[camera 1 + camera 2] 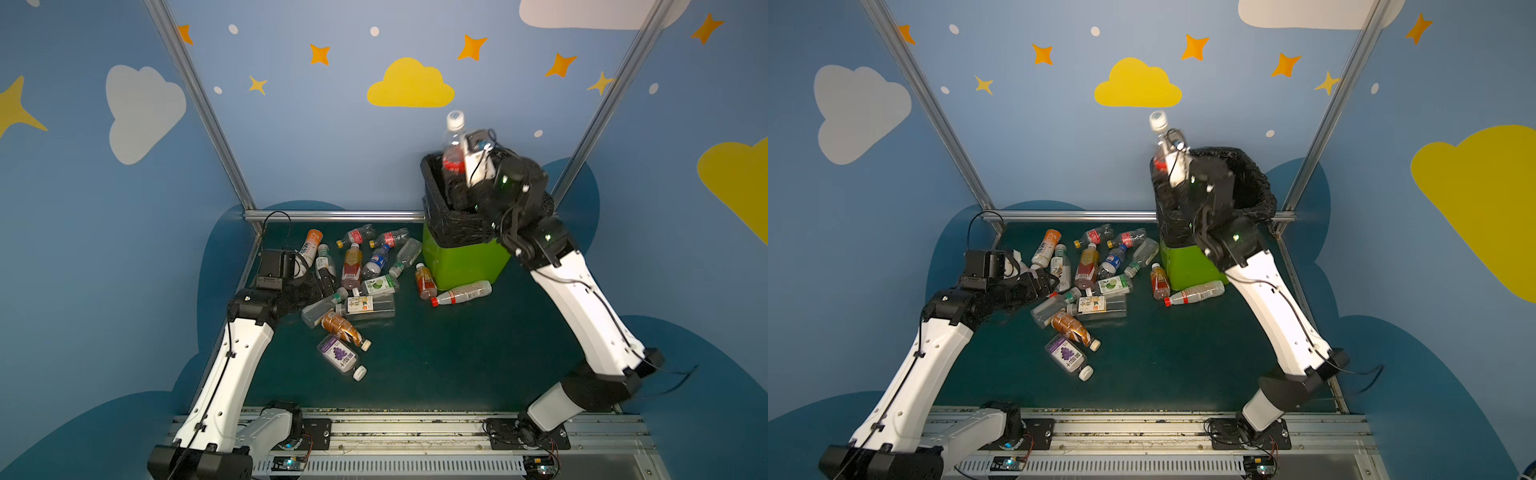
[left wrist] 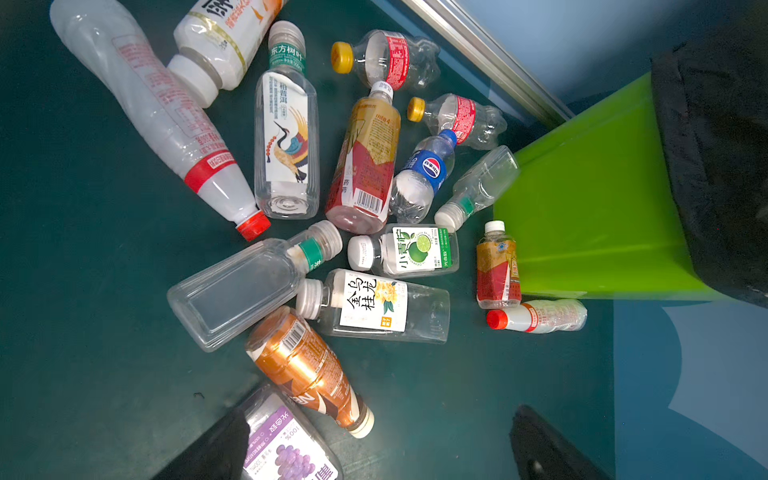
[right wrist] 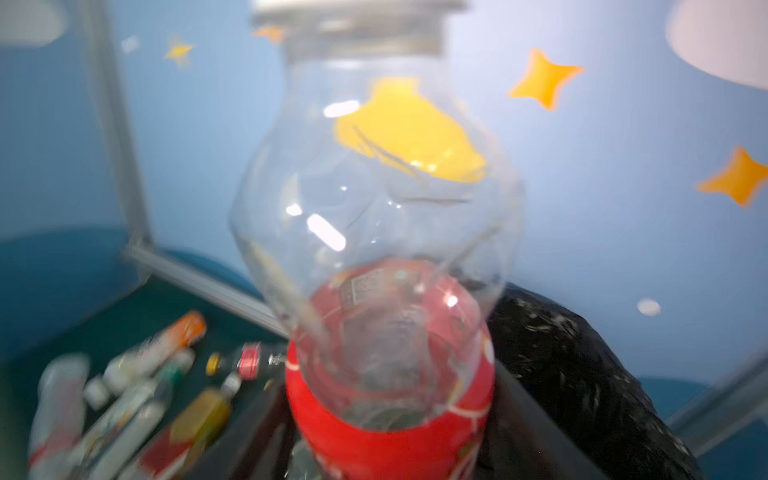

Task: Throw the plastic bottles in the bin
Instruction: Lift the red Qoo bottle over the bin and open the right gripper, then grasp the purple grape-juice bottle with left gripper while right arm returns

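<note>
Clear plastic, red label: one bottle stood upright over the mouth of the bin; most of the job was not yet done.

The right tool sat right against that bottle, motion-blurred; whether it gripped the bottle could not be told. The left tool hovered well above the heap, jaws spread wide, holding nothing. About fifteen bottles lay on their sides on the dark green surface, two just beside the bin's foot. They were thin-walled: some crumpled, some square-shouldered, one milky, one with a copper foil wrap; labels glossy. Bin: smooth lime plastic, tapered, crinkly black bag folded over the rim.
</note>
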{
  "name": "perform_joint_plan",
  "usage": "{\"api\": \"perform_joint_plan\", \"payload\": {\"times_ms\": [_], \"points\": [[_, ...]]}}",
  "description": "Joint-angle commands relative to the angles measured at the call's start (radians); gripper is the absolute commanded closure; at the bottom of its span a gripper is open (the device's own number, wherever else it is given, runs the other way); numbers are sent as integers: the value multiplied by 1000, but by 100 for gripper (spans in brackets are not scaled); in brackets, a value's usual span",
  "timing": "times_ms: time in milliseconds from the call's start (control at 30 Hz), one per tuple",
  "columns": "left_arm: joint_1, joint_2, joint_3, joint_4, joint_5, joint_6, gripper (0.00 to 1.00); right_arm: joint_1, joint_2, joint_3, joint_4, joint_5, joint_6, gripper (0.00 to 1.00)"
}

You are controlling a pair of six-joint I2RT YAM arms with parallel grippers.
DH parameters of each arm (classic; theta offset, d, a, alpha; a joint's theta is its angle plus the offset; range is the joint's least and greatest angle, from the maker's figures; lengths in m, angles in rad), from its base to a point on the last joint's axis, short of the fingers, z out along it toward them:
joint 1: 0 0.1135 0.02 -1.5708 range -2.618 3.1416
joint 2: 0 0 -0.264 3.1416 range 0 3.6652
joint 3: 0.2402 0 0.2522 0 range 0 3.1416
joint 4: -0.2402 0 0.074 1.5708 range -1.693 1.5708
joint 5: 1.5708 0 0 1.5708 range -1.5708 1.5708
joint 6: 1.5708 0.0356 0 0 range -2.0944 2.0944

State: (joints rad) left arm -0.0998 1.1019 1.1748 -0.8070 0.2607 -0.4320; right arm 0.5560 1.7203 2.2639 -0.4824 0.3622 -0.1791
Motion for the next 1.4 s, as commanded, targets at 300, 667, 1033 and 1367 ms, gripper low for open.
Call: {"api": "perform_joint_plan", "payload": {"times_ms": [300, 667, 1033, 1367], "points": [[3, -38, -44, -113, -39, -3, 11, -68, -300, -224, -216, -111, 241, 11], [4, 41, -153, -230, -20, -122, 27, 208, -455, -703, -370, -362, 285, 14], [-120, -71, -362, -248, 14, -272, 26, 324, -325, -882, -343, -512, 417, 14], [-222, 26, -389, -107, -9, -328, 16, 329, -281, -899, -368, -537, 414, 13]]}}
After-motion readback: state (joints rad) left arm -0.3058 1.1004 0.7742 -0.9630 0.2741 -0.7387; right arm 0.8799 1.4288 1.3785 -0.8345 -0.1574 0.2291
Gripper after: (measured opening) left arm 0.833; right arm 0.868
